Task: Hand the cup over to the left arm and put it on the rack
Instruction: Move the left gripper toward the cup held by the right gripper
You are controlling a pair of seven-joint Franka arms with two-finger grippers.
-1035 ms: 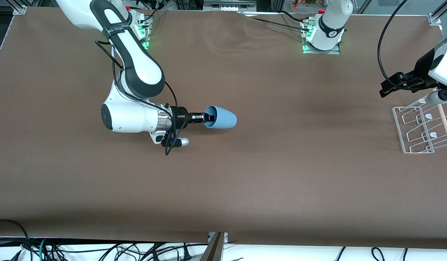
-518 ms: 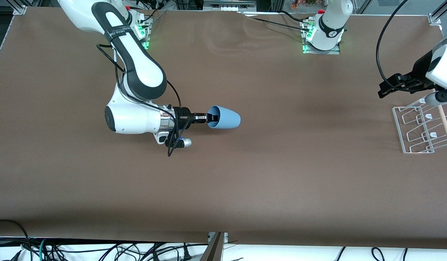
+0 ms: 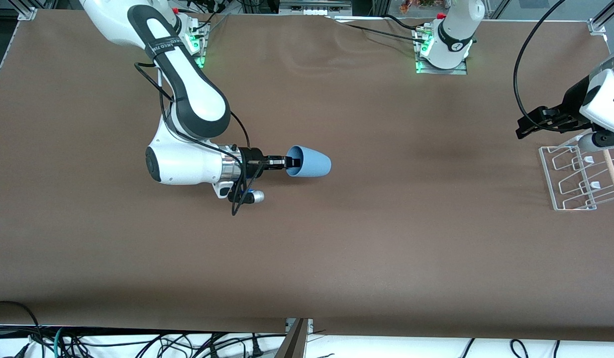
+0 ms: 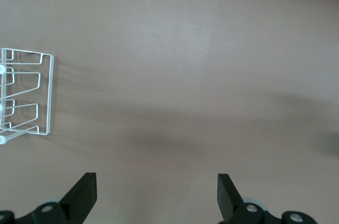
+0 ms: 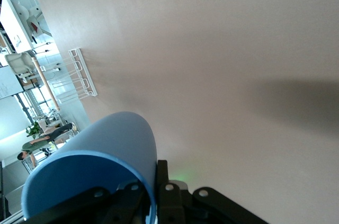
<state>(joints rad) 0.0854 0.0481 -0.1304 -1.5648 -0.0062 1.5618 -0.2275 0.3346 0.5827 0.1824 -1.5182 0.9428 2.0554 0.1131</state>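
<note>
Since 1 s ago: right gripper with cup carried slightly toward left arm's end of table; left gripper drifted same direction as cup's base points away from.

Cup held over table middle, long axis horizontal, base toward rack, mouth toward right wrist. Right fingers pinch cup rim, 1 inside. Left gripper spread wide, empty, over table beside rack.
</note>
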